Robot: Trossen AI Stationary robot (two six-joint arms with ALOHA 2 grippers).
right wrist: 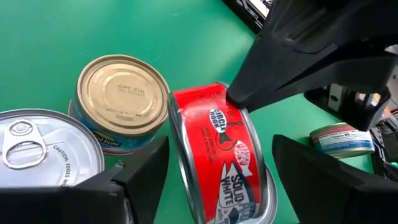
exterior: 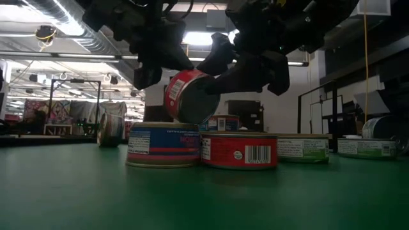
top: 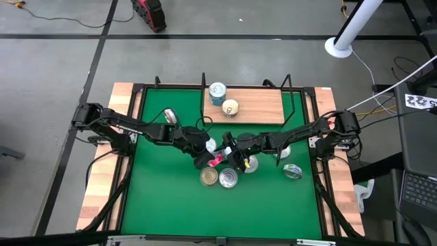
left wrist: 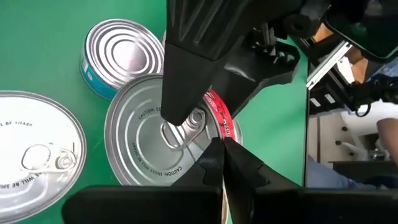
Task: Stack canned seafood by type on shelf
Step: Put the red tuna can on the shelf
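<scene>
A red-labelled tin [top: 217, 160] is held in the air between my two grippers over the middle of the green mat. In the low view it [exterior: 188, 96] tilts, its base turned toward the near right. My left gripper [top: 203, 152] is shut at the tin's side. My right gripper [top: 235, 154] straddles the tin [right wrist: 233, 149]. On the light-wood shelf [top: 263, 106] a teal tin [top: 217, 90] and a gold one [top: 231, 107] sit flat. Other tins lie flat on the mat near the grippers. My left gripper touches the red tin's side label [right wrist: 231, 106] with its shut fingertips [right wrist: 249, 87], coming from the table's left. My right gripper pinches the tin across its thickness, coming at a slant from the table's right. One finger [left wrist: 180, 93] lies on the silver lid [left wrist: 146, 134] by the pull tab, the other [right wrist: 317, 180] at the base. The tin hangs tilted in the air, above the nearer tins.
Flat tins crowd the near side: a gold-lidded tin beside a silver-lidded one [top: 209, 178] [top: 228, 180], one under the right arm [top: 250, 164], one to the right [top: 292, 171]. One tin stands on edge at the far left [top: 169, 116]. Black wire rails [top: 293, 102] frame the shelf.
</scene>
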